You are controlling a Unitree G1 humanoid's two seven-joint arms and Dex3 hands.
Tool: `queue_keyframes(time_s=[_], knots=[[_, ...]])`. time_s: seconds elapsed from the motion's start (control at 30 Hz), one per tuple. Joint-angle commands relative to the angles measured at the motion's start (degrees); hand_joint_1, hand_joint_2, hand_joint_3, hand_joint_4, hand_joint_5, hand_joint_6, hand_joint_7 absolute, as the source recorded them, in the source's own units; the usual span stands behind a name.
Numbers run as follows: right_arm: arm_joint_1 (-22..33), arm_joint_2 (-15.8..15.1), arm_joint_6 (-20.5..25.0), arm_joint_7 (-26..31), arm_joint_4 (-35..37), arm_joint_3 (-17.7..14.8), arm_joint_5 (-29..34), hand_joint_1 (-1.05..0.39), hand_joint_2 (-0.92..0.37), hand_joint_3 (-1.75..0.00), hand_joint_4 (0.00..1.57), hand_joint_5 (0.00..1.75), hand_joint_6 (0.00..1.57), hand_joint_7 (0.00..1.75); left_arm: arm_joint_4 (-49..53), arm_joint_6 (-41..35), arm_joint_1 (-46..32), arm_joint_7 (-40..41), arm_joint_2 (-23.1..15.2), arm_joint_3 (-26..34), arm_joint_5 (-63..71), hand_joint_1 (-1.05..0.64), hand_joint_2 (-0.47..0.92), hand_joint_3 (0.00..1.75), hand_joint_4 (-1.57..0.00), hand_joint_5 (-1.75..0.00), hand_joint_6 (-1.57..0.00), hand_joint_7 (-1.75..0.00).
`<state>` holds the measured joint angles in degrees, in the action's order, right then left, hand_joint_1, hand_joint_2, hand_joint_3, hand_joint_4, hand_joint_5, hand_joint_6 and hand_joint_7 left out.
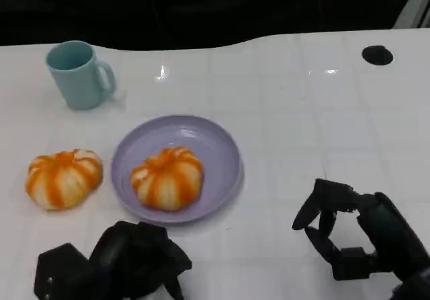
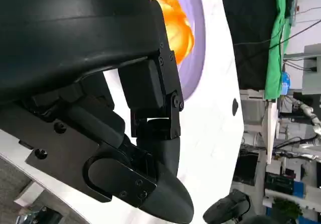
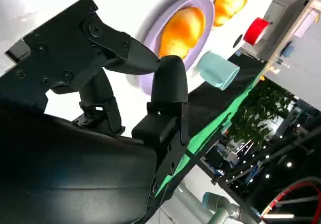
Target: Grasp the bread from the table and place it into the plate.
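One bread already lay in the plate; another bread sat left of it, needing grasping. Both hands empty: left hand curled, right hand shut.

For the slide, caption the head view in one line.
One bread sits in the purple plate, another beside it, near a mug.

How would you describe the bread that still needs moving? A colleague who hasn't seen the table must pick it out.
Start from the lilac plate in the middle of the white table. Beside it, on the robot's left, a round orange-and-white striped bread lies on the bare tabletop, in front of the pale blue mug. Its twin bread already lies in the plate.
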<state>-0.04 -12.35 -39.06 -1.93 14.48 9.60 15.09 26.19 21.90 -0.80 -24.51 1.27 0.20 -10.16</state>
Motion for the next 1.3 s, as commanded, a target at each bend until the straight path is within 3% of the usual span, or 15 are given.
queue_keyframes(time_s=[0.03,0.23,0.47,0.73,1.3], knots=[[2.22,-1.96,-1.88,0.80,-0.67,-1.47,1.07,-0.24,-0.48,-1.11,0.70,1.74,0.70,1.37,0.01,0.24,0.40,0.20,-0.86,0.31,0.10,-1.05,0.82,0.01,-1.47,-0.97,-1.57,-0.49],[4.49,-2.79,-3.60,0.73,-0.11,-1.90,1.95,-0.28,-0.45,-1.22,0.71,1.71,0.75,1.37,-0.08,-0.27,0.44,0.26,-0.99,0.42,-0.06,-1.05,0.82,0.01,-1.48,-0.98,-1.57,-0.49],[5.33,-1.74,-5.15,3.46,1.76,-2.06,4.37,-0.29,-0.44,-1.24,0.70,1.73,0.73,1.43,0.19,0.05,0.47,-0.15,-1.35,0.69,-0.32,-1.05,0.82,0.01,-1.48,-0.99,-1.57,-0.50],[4.74,-0.49,-6.73,7.06,4.21,-1.58,6.64,-0.31,-0.46,-1.23,0.68,1.75,0.71,1.45,0.07,-0.58,0.31,-1.02,-1.93,1.33,-1.29,-1.05,0.81,0.00,-1.47,-1.00,-1.57,-0.50],[3.56,-0.04,-6.61,7.90,6.16,-1.32,7.22,-0.33,-0.44,-1.23,0.68,1.75,0.69,1.47,1.38,-0.19,0.88,-1.48,-2.31,1.46,-1.99,-1.05,0.80,0.00,-1.47,-1.00,-1.57,-0.49]])
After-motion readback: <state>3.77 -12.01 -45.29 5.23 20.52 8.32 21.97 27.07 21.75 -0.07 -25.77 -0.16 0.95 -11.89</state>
